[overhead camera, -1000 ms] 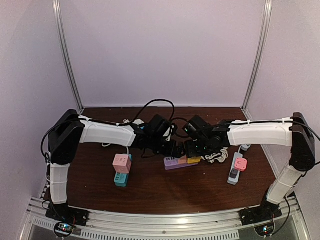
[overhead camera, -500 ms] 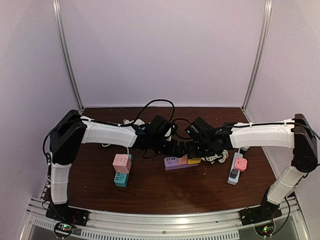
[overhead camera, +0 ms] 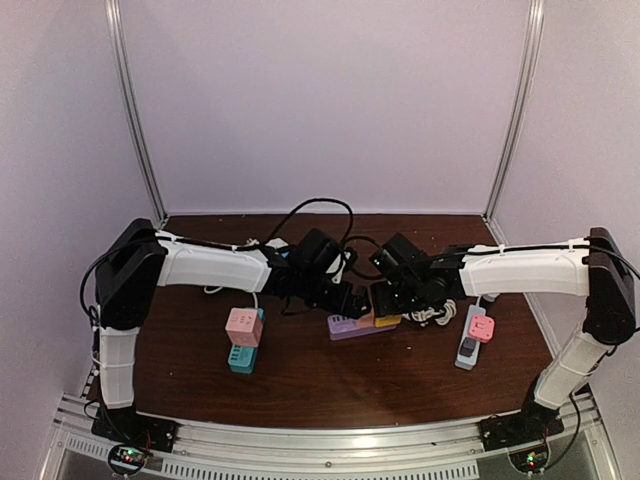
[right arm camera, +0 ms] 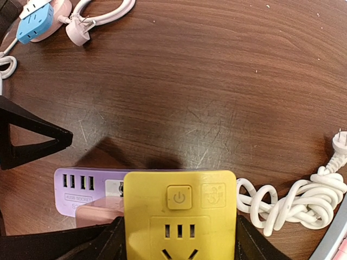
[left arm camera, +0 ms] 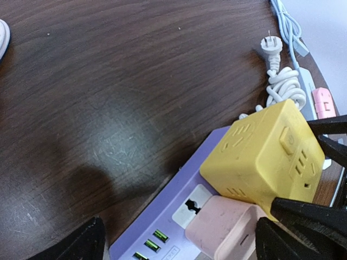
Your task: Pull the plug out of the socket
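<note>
A yellow cube plug (right arm camera: 180, 211) sits in the right end of a purple socket strip (left arm camera: 162, 216) at the table's middle (overhead camera: 345, 325). My right gripper (right arm camera: 180, 238) is shut on the yellow cube, one finger against each side. A pink plug (left arm camera: 222, 227) sits in the strip just left of the cube. My left gripper (left arm camera: 181, 246) hangs open over the strip, its fingers (left arm camera: 70, 244) wide apart on either side of the strip and pink plug, touching neither.
A coiled white cord with a bare plug (right arm camera: 293, 200) lies right of the strip. A grey strip carrying a pink cube (overhead camera: 473, 335) is further right. A pink cube on a teal block (overhead camera: 243, 338) stands left. A blue and pink socket (right arm camera: 40, 13) lies at the back.
The right wrist has stayed still at the yellow cube. The left arm has barely moved. Neither gripper's opening has changed.
</note>
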